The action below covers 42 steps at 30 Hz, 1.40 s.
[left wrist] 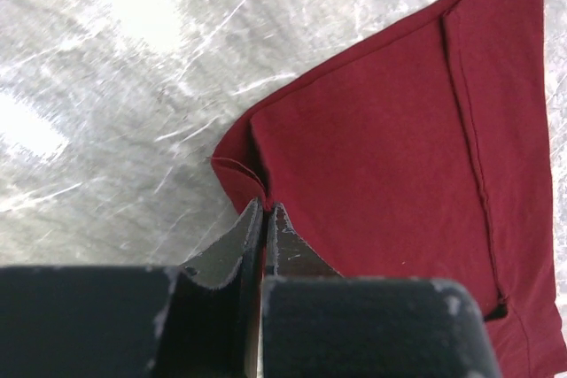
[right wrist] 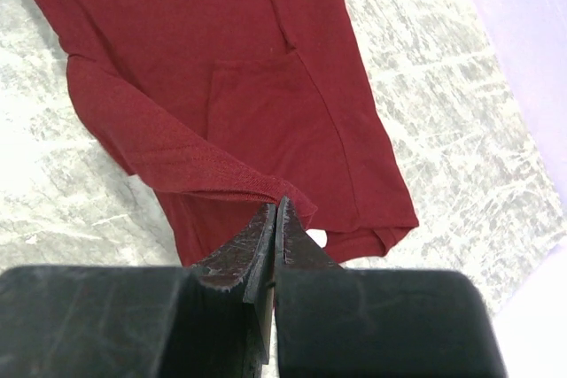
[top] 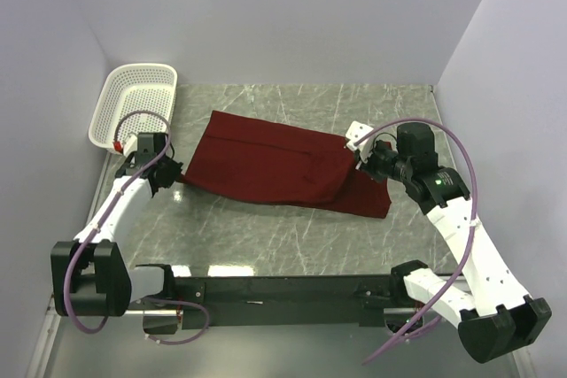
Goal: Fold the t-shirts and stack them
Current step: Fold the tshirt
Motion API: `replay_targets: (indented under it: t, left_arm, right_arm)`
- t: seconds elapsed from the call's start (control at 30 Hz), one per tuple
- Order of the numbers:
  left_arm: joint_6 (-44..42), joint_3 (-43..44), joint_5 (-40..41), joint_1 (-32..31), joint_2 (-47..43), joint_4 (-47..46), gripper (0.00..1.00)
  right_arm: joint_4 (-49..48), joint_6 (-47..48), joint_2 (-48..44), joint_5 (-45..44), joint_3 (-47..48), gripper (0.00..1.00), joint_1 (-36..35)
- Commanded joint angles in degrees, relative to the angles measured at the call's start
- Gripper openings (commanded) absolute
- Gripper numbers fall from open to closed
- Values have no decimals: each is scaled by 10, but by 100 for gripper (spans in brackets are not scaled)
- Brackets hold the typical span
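Observation:
One dark red t-shirt (top: pixel 275 165) lies partly folded across the middle of the marble table. My left gripper (top: pixel 174 174) is at the shirt's left end. In the left wrist view it (left wrist: pixel 266 207) is shut on a corner of the shirt (left wrist: pixel 390 130). My right gripper (top: pixel 359 159) is at the shirt's right end. In the right wrist view it (right wrist: pixel 278 205) is shut on a ribbed edge of the shirt (right wrist: pixel 221 86), which is lifted well off the layers below. A small white patch (right wrist: pixel 316 238) shows under that edge.
A white mesh basket (top: pixel 133 104) stands at the far left, just behind my left gripper. Pale walls close in the table on the left, back and right. Bare marble (top: pixel 266 236) lies between the shirt and the arm bases.

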<state>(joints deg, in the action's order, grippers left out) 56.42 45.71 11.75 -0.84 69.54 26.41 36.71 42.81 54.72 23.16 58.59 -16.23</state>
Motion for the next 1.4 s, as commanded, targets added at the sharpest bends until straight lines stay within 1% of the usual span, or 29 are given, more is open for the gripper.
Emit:
replay_targets:
  t: [0.0, 0.3, 0.53, 1.2, 1.37]
  left_arm:
    - [-17, 33, -9, 1, 19, -7, 1]
    - [-23, 85, -8, 1, 75, -12, 1]
    - [-27, 133, -8, 1, 132, -10, 1]
    - [-44, 200, -26, 1, 247, -15, 1]
    - [-50, 218, -34, 1, 264, -15, 1]
  right_arm:
    - [-15, -15, -2, -16, 27, 0, 5]
    - [-43, -37, 21, -54, 40, 0, 10]
    - [-54, -47, 36, -60, 47, 0, 16]
    - [-69, -57, 62, -76, 44, 0, 33]
    - [-69, -57, 65, -78, 44, 0, 35]
